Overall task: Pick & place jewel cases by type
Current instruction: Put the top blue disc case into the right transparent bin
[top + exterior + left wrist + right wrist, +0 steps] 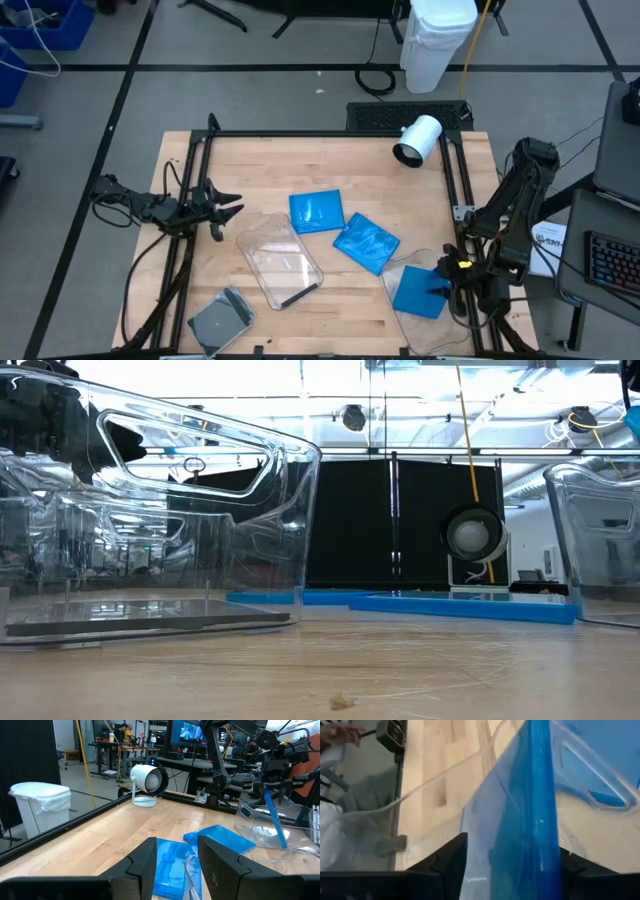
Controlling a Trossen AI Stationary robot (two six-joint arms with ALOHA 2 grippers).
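Sorting is mid-way, roughly one case placed and one being let go.

Right pincer (447, 283) is at the near right of the desk (350, 165), letting go of a blue case (418, 293). That case hangs edge-down over the right tub (425, 325), which sits at the near right corner. In the right wrist view the blue case (532, 820) stands on edge between the two dark fingers, the tub's clear rim just behind it. Judged: this case is being let go into the right tub.

Two more blue cases lie flat mid-desk, outside any tub: one (316, 211) just right of the left tub, the other (366, 243) near it, toward the right. They lie close together; whether they touch I cannot tell. Both are left to do.

Left tub (279, 262) sits near centre-left. A dark flat case (299, 296) shows inside it at its near end, so that one looks done. Low view shows a flat dark slab on that tub's floor too.

A grey case (220, 321) lies on the desk at the near left, outside the tubs, left to place.

Left pincer (226, 207) waits at the left edge of the desk, fingers apart, holding nothing. A white lamp (417, 139) stands at the far right.
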